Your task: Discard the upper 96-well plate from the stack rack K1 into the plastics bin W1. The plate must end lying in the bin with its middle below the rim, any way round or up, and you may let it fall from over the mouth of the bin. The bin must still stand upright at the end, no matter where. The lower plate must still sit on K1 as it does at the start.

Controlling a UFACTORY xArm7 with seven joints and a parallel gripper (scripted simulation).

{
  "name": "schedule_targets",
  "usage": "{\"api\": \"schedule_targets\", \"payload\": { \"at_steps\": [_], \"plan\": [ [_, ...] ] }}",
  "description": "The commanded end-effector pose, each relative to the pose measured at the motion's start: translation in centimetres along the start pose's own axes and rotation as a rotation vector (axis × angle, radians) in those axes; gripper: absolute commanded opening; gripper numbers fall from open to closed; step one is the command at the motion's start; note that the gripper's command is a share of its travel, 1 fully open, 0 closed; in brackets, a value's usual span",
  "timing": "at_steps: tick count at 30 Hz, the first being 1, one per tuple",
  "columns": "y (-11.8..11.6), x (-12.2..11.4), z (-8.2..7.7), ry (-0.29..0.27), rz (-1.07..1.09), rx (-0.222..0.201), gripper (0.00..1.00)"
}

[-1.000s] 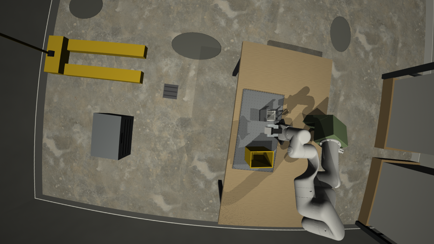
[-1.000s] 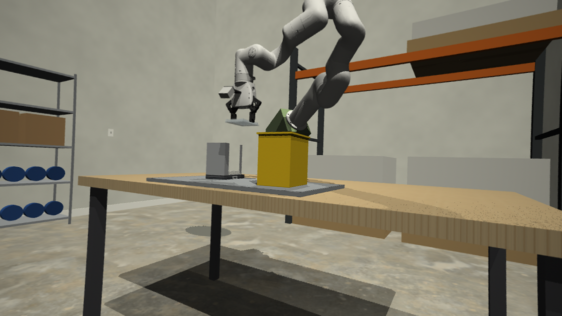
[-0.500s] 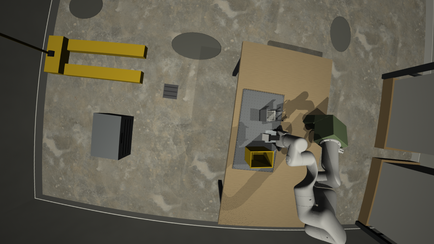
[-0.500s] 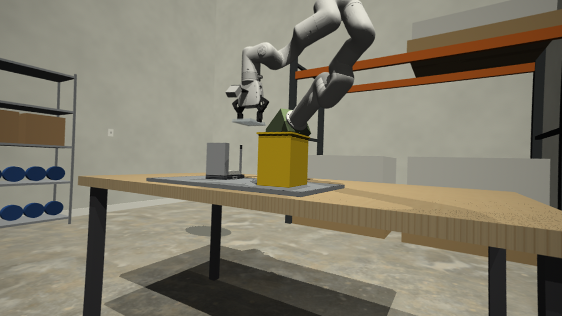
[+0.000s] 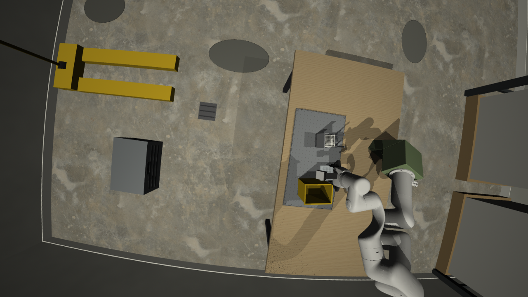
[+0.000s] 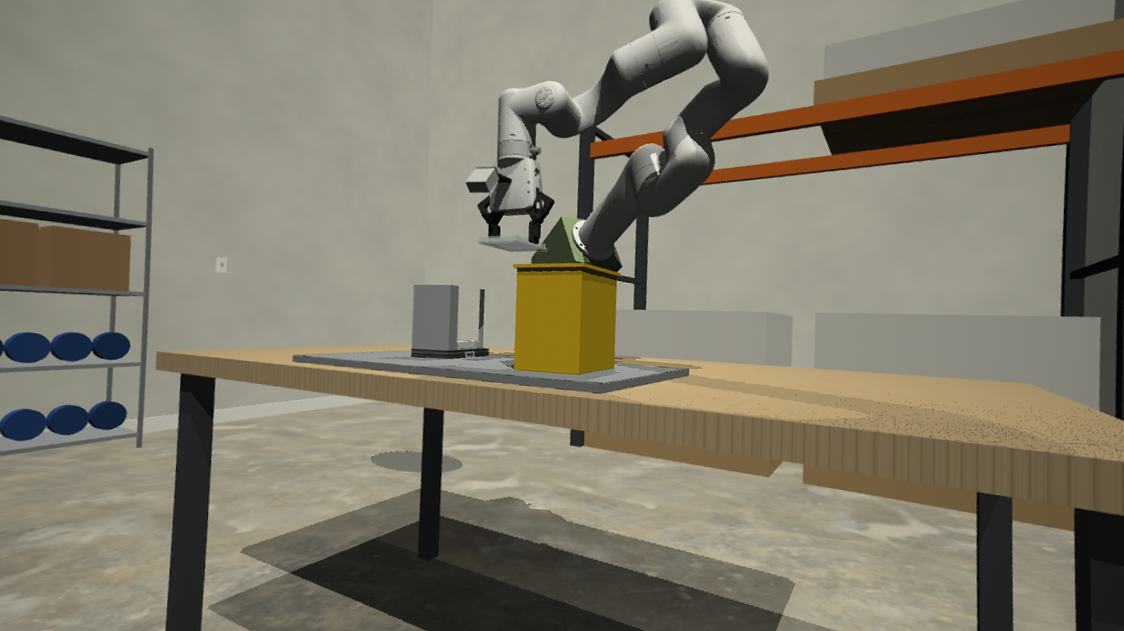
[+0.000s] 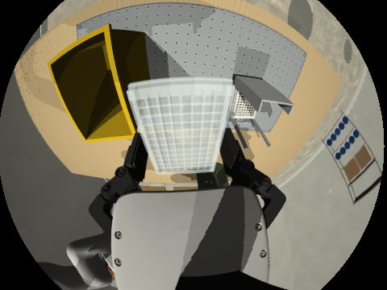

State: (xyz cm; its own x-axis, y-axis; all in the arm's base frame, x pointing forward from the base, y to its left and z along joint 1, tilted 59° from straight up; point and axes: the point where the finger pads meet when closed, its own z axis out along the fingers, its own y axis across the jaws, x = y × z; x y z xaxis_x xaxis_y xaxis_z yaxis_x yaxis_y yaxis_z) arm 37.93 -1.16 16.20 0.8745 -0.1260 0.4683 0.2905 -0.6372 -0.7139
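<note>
My gripper [image 7: 183,139] is shut on the upper 96-well plate [image 7: 182,124], a clear gridded plate held level by its two long sides. In the side view the gripper [image 6: 512,224] carries the plate [image 6: 508,242] in the air, just left of the yellow bin W1 [image 6: 564,317] and slightly above its rim. From above, the plate [image 5: 326,169] is beside the bin's mouth [image 5: 316,191], not over it. The bin [image 7: 92,86] stands upright and looks empty. The grey rack K1 [image 5: 327,140] holds the lower plate [image 7: 243,106].
The rack and the bin stand on a grey perforated mat [image 5: 312,155] on the wooden table [image 6: 721,397]. My green base block [image 5: 398,155] sits at the table's right side. Shelving stands off the table to the left [image 6: 29,290] and right.
</note>
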Motion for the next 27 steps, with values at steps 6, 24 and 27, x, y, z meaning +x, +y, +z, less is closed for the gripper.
{"api": "schedule_targets", "payload": {
  "at_steps": [6, 24, 27],
  "plan": [
    [-2.4, 0.8, 0.0, 0.003, 0.001, -0.003, 0.00],
    [-7.5, 2.4, 0.2, 0.003, 0.001, -0.003, 0.00],
    [-8.5, 2.7, 0.3, 0.003, 0.001, -0.003, 0.00]
  ]
}}
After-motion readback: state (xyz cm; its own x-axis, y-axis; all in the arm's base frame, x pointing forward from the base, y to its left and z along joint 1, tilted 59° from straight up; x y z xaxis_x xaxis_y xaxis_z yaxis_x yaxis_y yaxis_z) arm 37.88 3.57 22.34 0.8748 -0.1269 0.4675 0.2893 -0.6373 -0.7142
